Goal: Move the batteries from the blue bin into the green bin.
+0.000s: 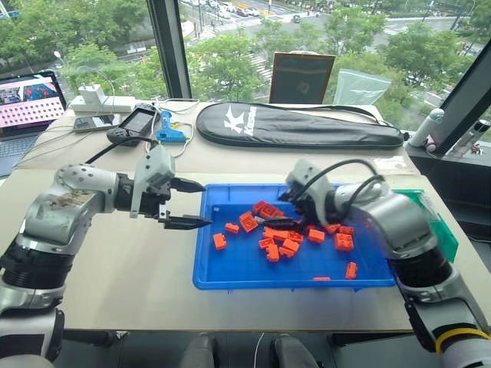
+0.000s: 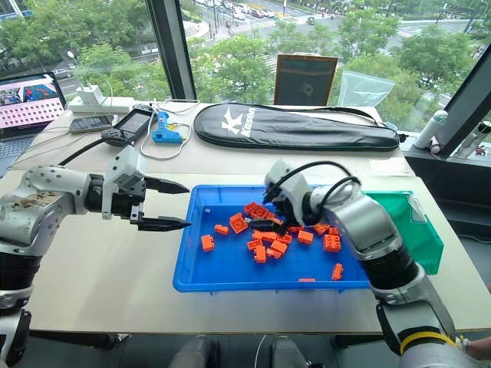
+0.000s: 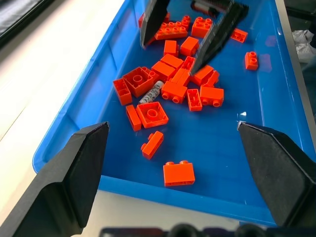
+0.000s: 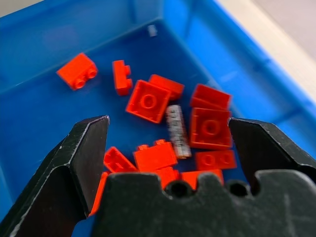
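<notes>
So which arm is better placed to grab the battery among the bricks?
Right. Its open tool hangs directly over the battery in the blue bin; the left tool sits open at the bin's edge.

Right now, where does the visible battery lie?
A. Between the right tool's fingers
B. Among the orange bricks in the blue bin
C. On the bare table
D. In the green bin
B: the battery lies flat among the bricks on the floor of the blue bin, with the open right tool above it, not gripping it.

glossy plastic blue bin (image 3: pixel 74 123), metallic battery (image 4: pixel 177 131)
</notes>
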Controlling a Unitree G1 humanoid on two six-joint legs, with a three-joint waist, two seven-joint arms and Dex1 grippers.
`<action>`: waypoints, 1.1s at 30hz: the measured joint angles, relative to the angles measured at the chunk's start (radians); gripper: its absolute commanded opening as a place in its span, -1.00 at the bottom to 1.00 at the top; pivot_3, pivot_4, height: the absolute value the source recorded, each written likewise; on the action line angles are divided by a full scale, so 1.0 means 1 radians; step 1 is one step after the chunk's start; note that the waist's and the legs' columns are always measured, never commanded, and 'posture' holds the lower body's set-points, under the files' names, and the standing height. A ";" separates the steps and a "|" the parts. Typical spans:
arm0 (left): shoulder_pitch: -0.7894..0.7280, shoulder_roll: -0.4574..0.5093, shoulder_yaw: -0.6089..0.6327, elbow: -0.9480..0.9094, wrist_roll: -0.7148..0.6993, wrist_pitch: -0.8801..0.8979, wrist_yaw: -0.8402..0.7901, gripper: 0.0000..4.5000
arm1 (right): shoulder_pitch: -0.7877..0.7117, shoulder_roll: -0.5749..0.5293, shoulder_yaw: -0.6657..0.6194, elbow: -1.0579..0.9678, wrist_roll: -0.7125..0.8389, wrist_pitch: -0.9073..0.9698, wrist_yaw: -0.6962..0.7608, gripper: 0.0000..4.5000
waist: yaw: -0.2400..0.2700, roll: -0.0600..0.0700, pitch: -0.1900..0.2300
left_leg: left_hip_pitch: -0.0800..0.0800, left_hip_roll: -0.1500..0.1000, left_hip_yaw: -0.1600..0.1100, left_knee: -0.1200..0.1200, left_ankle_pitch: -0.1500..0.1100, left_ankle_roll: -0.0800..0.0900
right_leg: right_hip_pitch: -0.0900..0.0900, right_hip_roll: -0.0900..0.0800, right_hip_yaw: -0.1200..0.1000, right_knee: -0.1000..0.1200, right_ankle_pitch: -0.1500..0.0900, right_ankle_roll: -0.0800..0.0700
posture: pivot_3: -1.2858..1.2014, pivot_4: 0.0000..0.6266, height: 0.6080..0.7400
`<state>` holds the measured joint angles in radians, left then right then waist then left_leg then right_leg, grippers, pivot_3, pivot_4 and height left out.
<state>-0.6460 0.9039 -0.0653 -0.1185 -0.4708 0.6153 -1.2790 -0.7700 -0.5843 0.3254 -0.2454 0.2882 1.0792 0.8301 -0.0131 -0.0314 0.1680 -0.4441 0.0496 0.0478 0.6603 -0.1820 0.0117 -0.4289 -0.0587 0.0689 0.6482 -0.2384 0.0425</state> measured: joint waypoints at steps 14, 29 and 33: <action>0.054 0.033 0.024 -0.038 -0.002 0.000 0.008 1.00 | -0.014 0.059 0.097 0.152 -0.071 -0.097 -0.006 0.45 | -0.002 0.000 0.000 | 0.000 0.000 0.000 0.000 0.000 0.000 | 0.000 0.000 0.000 0.000 0.000 0.000 | 0.03 -0.52 0.89; 0.080 0.035 0.031 -0.045 -0.001 -0.004 0.025 1.00 | -0.028 0.103 0.125 0.310 -0.150 -0.209 -0.004 0.45 | -0.002 0.000 0.000 | 0.000 0.000 0.000 0.000 0.000 0.000 | 0.000 0.000 0.000 0.000 0.000 0.000 | 0.03 -0.52 0.89; 0.081 0.035 0.031 -0.048 0.000 -0.006 0.032 1.00 | -0.029 0.107 0.138 0.341 -0.170 -0.238 0.003 0.22 | -0.002 0.000 0.000 | 0.000 0.000 0.000 0.000 0.000 0.000 | 0.000 0.000 0.000 0.000 0.000 0.000 | 0.03 -0.52 0.89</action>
<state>-0.5646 0.9387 -0.0340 -0.1662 -0.4706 0.6098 -1.2472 -0.7993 -0.4776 0.4632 0.0955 0.1177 0.8410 0.8331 -0.0155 -0.0314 0.1680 -0.4439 0.0498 0.0481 0.6603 -0.1820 0.0116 -0.4291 -0.0584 0.0689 0.6484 -0.2383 0.0424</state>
